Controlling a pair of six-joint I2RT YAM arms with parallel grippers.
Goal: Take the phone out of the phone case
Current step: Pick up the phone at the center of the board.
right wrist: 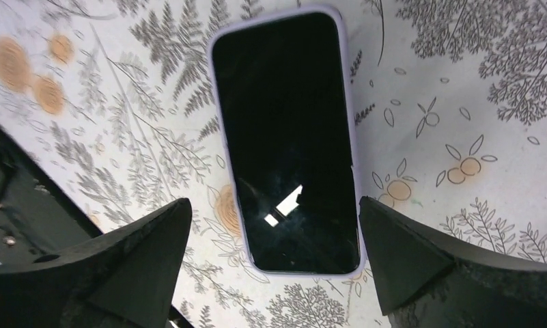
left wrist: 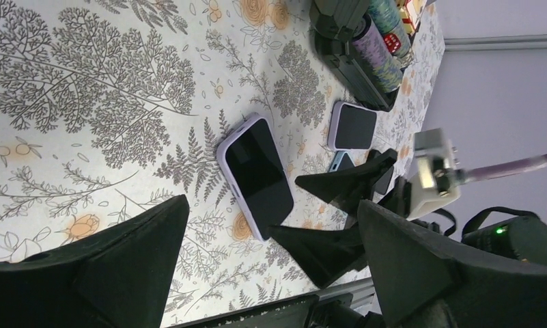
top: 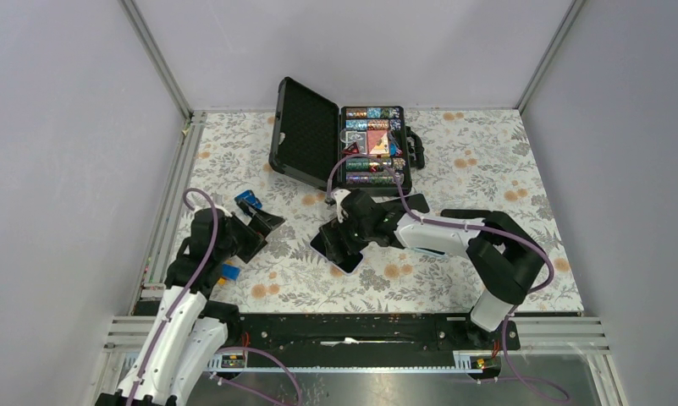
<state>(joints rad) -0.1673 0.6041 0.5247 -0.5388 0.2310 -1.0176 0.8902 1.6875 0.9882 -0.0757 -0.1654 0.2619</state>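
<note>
Nearest the arm bases, the left claw [left wrist: 270, 205] hangs well above the left side of the tabletop [top: 487, 169]. Its fingers are spread wide with nothing between them, and it is well apart from the work. A small blue object [top: 249, 200] lies just beside it.

Farther in, near the middle, the phone [right wrist: 287, 123] lies flat and screen up, seated in its lilac phone case [right wrist: 304, 275]. The right claw [right wrist: 274, 201] hovers low over the phone's near end, fingers apart, one on each side and touching neither the phone nor the case.

Just beyond lies a second dark-faced, lilac-rimmed device [left wrist: 354, 126]; what it is cannot be told. At the far edge an open black chip case [top: 305, 135] shows rows of chips.

The separation has likely not begun. The main risk is that a squeeze across the width would clamp case and phone together, so both lift as one. With the left claw so far off, nothing braces the case, so a push or pry at the rim may simply skid the whole thing across the tabletop. A grip too close to the end could also let it tip out.
</note>
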